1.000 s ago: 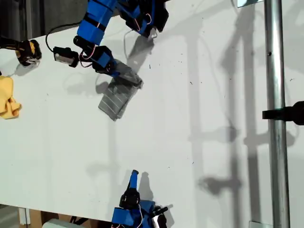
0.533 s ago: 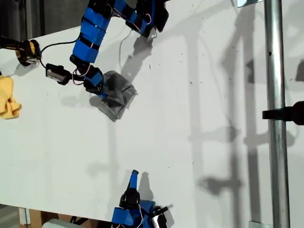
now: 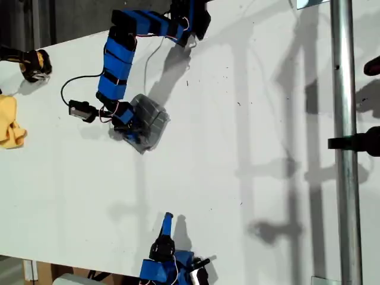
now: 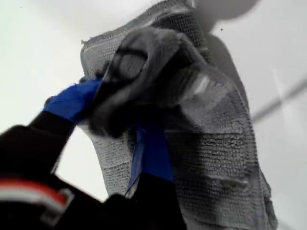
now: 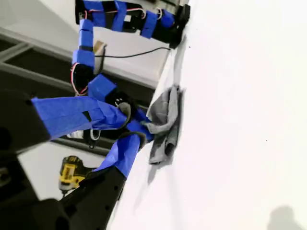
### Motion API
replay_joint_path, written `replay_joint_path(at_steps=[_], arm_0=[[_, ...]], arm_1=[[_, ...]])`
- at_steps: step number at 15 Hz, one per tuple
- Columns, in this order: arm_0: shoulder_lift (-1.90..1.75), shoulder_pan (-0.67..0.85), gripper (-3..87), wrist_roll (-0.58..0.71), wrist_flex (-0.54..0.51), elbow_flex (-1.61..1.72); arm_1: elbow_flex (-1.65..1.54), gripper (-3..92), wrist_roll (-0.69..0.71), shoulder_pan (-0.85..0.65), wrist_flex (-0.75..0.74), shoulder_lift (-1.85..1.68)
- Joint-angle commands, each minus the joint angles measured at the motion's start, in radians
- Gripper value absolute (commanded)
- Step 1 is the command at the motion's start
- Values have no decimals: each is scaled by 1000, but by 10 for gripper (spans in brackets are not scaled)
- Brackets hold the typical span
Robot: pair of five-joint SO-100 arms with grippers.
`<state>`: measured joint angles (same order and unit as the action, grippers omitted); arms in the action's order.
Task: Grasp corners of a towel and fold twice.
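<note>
Toward the exterior view's left, my first gripper (image 3: 132, 122) clamps the towel (image 3: 148, 123); bunched cloth may slip, spoiling my fold.

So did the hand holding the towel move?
Yes. My first hand carried the towel toward the exterior view's left and bottom, nearer the yellow cloth.

- The towel (image 3: 149, 123), grey with thin white stripes, lies bunched and folded over itself on the white table (image 3: 249, 196), at about ten o'clock in the exterior view.
- One raised fold looks blurred, perhaps lifted.
</note>
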<state>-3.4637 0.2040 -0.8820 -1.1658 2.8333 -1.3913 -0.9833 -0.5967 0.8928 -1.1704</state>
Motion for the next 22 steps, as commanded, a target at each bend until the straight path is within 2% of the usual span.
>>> replay_joint_path(at_steps=[1, 4, 6, 8, 9, 10, 11, 13, 15, 17, 18, 20, 22], arm_0=[[-6, -5, 52, -9, -6, -6], [-6, -3, 54, -9, 0, 6], [-6, 6, 51, -40, 8, 9], [-6, 11, 51, -81, 23, 41], [-8, -6, 69, -74, 72, 80], [-8, -15, 53, -21, 138, 115], [-8, -17, 60, -14, 170, 144], [-8, -6, 79, -63, 170, 178], [-8, -17, 104, -5, 190, 206], [-8, -17, 148, -100, 172, 247], [-8, -23, 159, -173, 166, 275], [-8, -23, 162, -273, 91, 282], [-8, -29, 140, -403, 6, 285]], arm_1=[[118, 423, 15, 6, 21, -67], [104, 400, 15, -18, -5, -278], [15, 257, 15, -28, 9, -477], [-147, 100, 15, -28, 153, -749], [-267, 83, 8, -11, 239, -910], [-442, 24, -23, 25, 267, -1104], [-634, 9, -98, 67, 287, -1298], [-971, 23, -245, 149, 353, -1631], [-1258, 41, -382, 238, 388, -1908], [-1385, 53, -443, 276, 488, -2126], [-1414, 64, -449, 285, 479, -2115], [-1489, 88, -522, 299, 491, -2120], [-1509, 100, -534, 311, 534, -2120]])
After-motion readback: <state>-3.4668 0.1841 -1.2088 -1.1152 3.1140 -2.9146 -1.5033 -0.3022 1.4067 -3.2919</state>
